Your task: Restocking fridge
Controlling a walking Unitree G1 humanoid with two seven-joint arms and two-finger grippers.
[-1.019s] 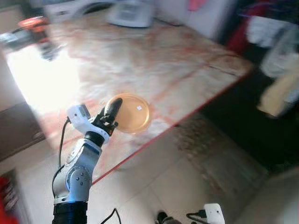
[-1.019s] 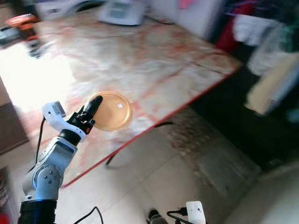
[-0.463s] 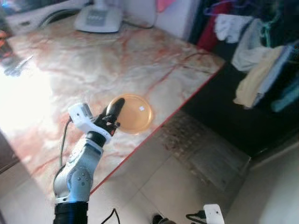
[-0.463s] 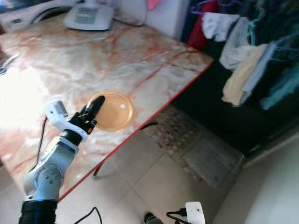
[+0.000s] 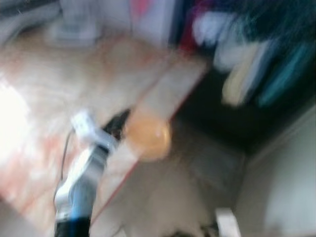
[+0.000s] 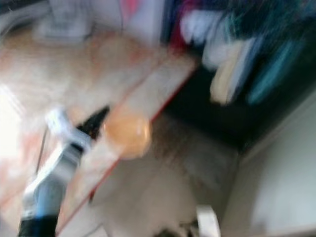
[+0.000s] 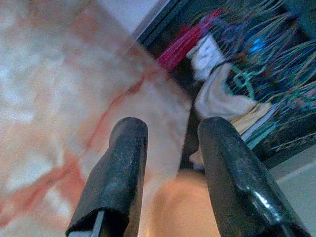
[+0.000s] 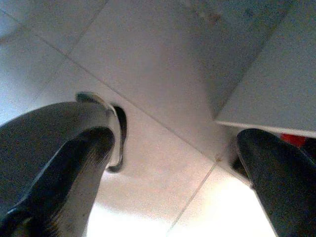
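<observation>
Orange disc at the tip of the left gripper, hanging past the red-edged near-right side of the marble table, partly over the floor tiles. Seen as a soft orange blur low between the two black fingers in the left wrist view. Judged clamped by its left rim, since nothing but the gripper seems to bear it out there. Round, so no long axis to speak of. Broad face turned up toward the head camera. Exact tilt lost in the blur.

Step in hand, as a guess: carrying the disc off the table toward wherever the fridge stands. No fridge to be made out here. Next move likely calls for a steady hold while turning, keeping the face level, then finding the fridge door before any reach.

Farther right, beyond the table corner, a dark recess with hanging clothes in white, tan and teal. At the far side of the table, a pale grey appliance, too smeared to name. Right gripper low over the tiles, idle, spread wide and empty
</observation>
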